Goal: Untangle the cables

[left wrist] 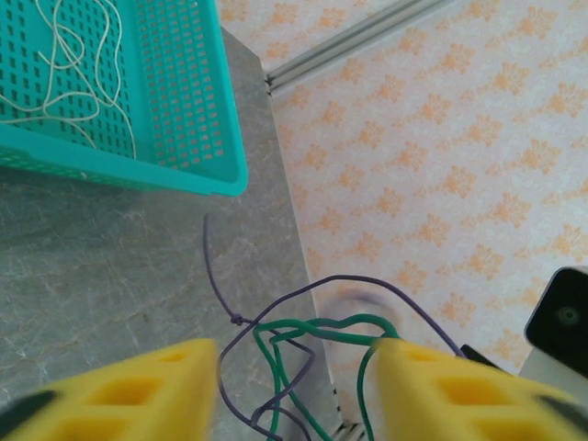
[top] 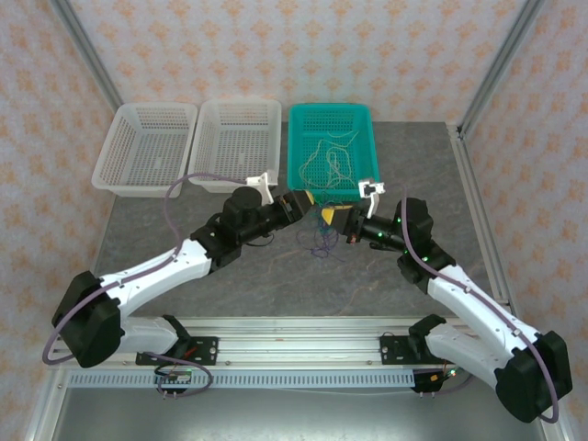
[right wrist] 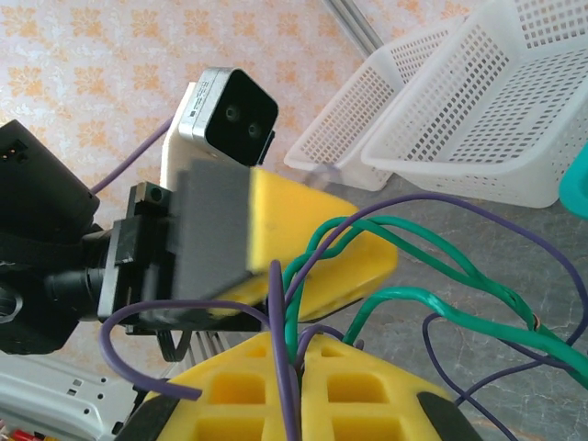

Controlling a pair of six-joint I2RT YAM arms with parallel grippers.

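Purple and green cables [top: 322,241]: one tangled clump, strung between the two pincers over the grey tabletop [top: 230,285], just in front of the teal basket [left wrist: 197,101]. Loops hang below, and I cannot tell whether the lowest touch the tabletop.
Cream-white cables [top: 329,152]: loose squiggly strands lying inside the teal basket.
Left pincer [left wrist: 299,386]: yellow fingers stand apart. Green and purple strands cross the gap, unclamped.
Right pincer [right wrist: 296,367]: yellow fingers pressed together, pinching purple and green strands in the seam.
Pincer positions: facing each other, near, with the tangle between them.
White baskets [top: 147,156]: two, side by side, left of the teal basket at the tabletop's far edge.
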